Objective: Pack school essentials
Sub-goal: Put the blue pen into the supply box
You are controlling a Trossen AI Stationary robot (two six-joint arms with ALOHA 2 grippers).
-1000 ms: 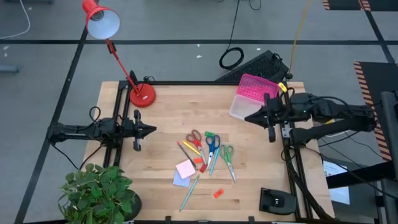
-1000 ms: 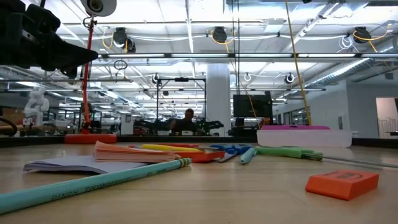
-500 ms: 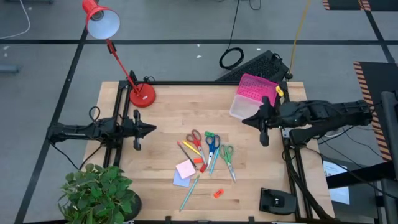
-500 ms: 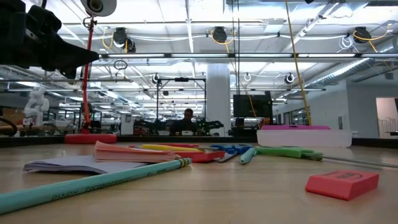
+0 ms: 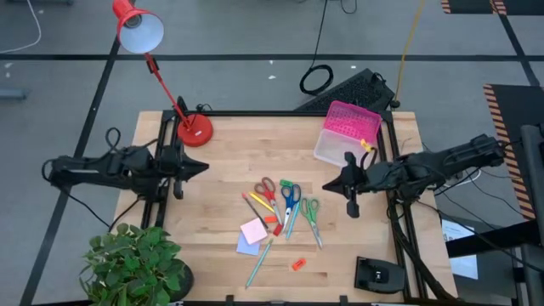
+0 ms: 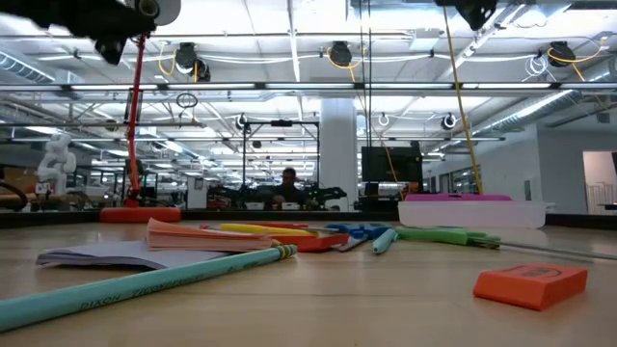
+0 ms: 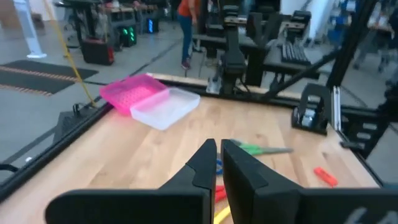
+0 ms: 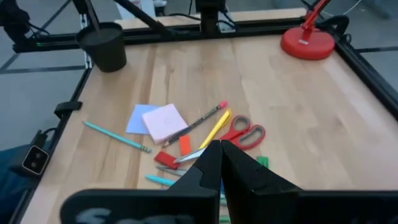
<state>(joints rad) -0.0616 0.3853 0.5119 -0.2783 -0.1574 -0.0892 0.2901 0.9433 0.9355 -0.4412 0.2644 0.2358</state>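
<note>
School essentials (image 5: 280, 212) are still spread loose at centre frame; nothing is packed. Right gripper (image 5: 350, 184), fingers pressed together and empty, is poised right of them; everything remains.

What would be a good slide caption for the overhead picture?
Two robot arms flank a wooden table; the right claw hovers near scattered scissors, pencils and sticky notes, the left claw rises.

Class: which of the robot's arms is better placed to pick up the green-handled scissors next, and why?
Probably the right. Its right gripper hangs just beside the green-handled scissors, while the left gripper is at the table's far left edge.
</note>
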